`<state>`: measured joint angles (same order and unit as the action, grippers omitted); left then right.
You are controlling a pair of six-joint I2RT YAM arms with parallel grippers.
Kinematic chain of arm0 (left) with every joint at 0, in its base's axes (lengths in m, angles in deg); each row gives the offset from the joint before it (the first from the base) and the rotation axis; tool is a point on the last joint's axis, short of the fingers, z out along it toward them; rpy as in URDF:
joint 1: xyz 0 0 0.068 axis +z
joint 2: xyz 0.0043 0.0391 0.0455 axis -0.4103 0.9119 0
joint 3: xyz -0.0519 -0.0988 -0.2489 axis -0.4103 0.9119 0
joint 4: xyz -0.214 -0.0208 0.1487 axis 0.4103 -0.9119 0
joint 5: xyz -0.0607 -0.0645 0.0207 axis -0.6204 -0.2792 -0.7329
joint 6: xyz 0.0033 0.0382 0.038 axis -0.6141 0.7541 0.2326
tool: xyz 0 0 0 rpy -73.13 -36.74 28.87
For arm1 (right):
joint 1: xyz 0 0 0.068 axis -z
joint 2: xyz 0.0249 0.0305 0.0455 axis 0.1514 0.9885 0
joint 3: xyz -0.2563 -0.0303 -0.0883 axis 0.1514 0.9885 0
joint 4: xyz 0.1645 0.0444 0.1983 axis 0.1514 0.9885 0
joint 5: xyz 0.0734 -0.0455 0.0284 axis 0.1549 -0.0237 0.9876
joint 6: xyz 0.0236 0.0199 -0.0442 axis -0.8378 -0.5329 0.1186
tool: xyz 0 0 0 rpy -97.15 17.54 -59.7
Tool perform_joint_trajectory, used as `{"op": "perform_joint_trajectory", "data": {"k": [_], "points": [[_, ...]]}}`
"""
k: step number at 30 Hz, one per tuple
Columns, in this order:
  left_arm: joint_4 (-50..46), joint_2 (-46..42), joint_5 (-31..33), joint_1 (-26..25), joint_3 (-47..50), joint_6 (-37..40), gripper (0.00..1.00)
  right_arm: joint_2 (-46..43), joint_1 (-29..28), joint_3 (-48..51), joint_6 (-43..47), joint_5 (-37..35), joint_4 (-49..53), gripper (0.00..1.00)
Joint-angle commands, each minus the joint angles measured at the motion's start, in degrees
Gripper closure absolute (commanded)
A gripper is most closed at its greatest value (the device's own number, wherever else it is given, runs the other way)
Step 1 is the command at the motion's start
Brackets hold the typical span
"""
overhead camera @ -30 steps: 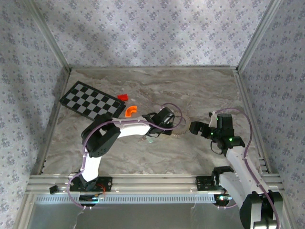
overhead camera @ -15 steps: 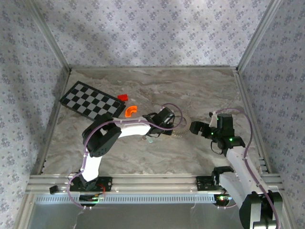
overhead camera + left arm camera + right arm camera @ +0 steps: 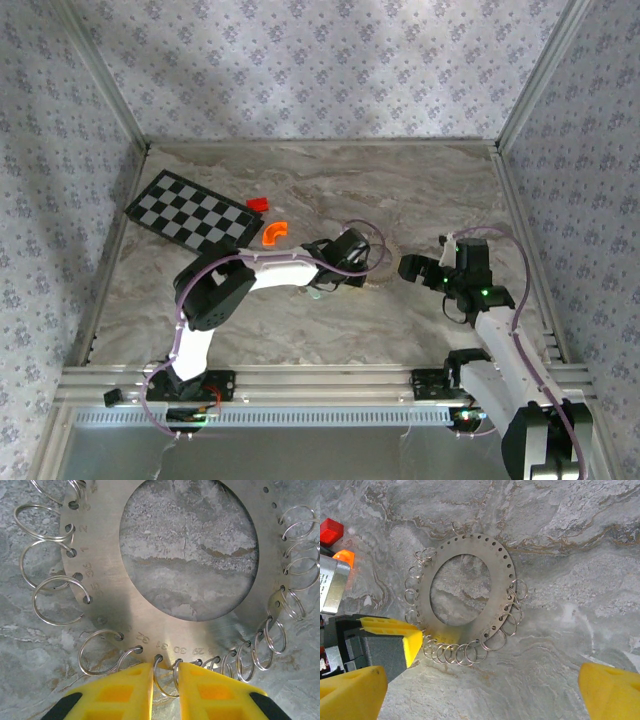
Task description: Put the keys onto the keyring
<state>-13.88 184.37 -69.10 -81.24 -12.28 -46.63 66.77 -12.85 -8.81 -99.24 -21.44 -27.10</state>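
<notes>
Left jaws are part open at a rim loop [image 3: 165, 678], keyring [image 3: 150, 622] lying flat straight ahead | right jaws are hovering above, gaping wide.

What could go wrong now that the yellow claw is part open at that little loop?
The left claw is still part open at just one thin wire loop on the keyring's rim, so the loop might slip out. Neighbouring loops crowd close and could snag. The right claw hangs wide open, apart from the keyring, so a tug may drag the whole keyring across the table.
</notes>
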Motion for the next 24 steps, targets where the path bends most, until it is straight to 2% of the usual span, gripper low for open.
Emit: {"op": "perform_joint_trajectory", "data": {"k": [1, 8, 15, 24], "points": [[0.5, 0.4, -0.3, -0.2, -0.3, -0.9, 0.81, -0.2, 0.4, -1.1, 0.9, 0.8, 1.2, 0.0], [3.8, -0.9, -2.1, 0.6, 1.6, -3.0, 0.82, -0.1, 0.5, -1.6, 1.0, 0.8, 1.4, 0.0], [2.3, -6.2, -0.4, 2.8, 4.7, -1.8, 0.81, 0.2, 0.6, -2.0, 1.2, 1.0, 1.6, 0.0], [2.9, -5.0, 0.2, 2.9, 4.7, -1.8, 0.81, -0.2, 0.6, -1.9, 1.0, 1.1, 1.7, 0.0]]}}
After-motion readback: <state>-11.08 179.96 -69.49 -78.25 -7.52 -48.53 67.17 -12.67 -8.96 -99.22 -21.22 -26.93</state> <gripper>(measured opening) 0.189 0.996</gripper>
